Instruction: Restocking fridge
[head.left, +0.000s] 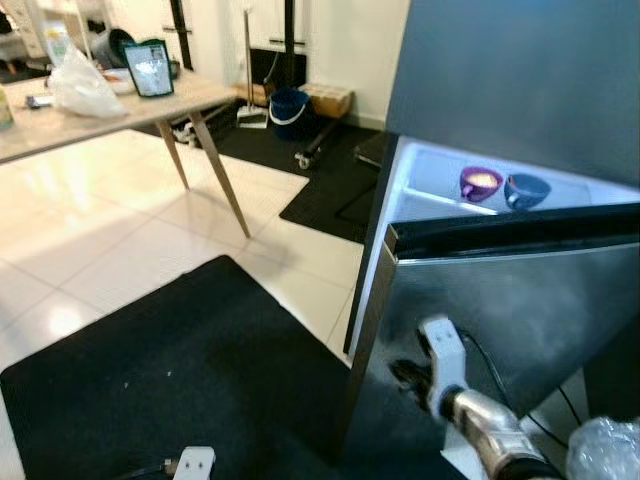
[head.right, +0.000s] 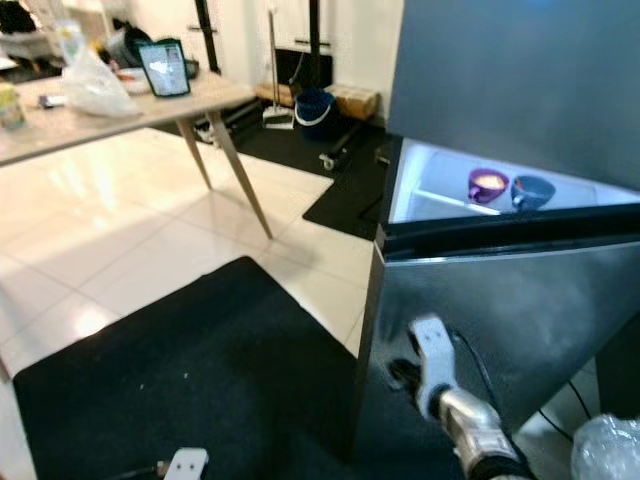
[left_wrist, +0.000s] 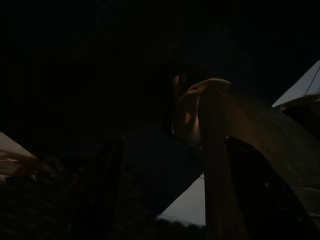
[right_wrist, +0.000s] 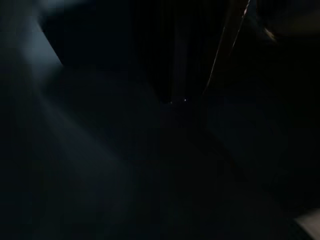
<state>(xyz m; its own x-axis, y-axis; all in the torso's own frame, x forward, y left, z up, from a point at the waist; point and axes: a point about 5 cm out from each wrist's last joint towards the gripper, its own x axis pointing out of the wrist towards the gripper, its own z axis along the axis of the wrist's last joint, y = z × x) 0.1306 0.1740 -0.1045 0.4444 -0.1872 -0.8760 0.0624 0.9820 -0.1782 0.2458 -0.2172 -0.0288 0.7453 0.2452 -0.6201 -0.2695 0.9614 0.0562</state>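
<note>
The left gripper's (left_wrist: 170, 185) two black fingers (left_wrist: 102, 185) are spread apart in the dark, holding nothing. The right gripper (head.left: 408, 374) is moving in front of the silver fridge door (head.left: 520, 310), low down by its edge. I cannot tell if its fingers are apart or together. The fridge (head.left: 520, 80) is open a little. Light shines inside, where a purple bowl (head.left: 480, 183) and a blue bowl (head.left: 526, 189) sit side by side on a shelf. A crinkly plastic bag (head.left: 605, 450) is near the right arm. A black mat (head.left: 190, 370) lies on the floor. Far off, a desk (head.left: 110, 110) holds a white bag (head.left: 82, 85) and a tablet (head.left: 149, 67).
</note>
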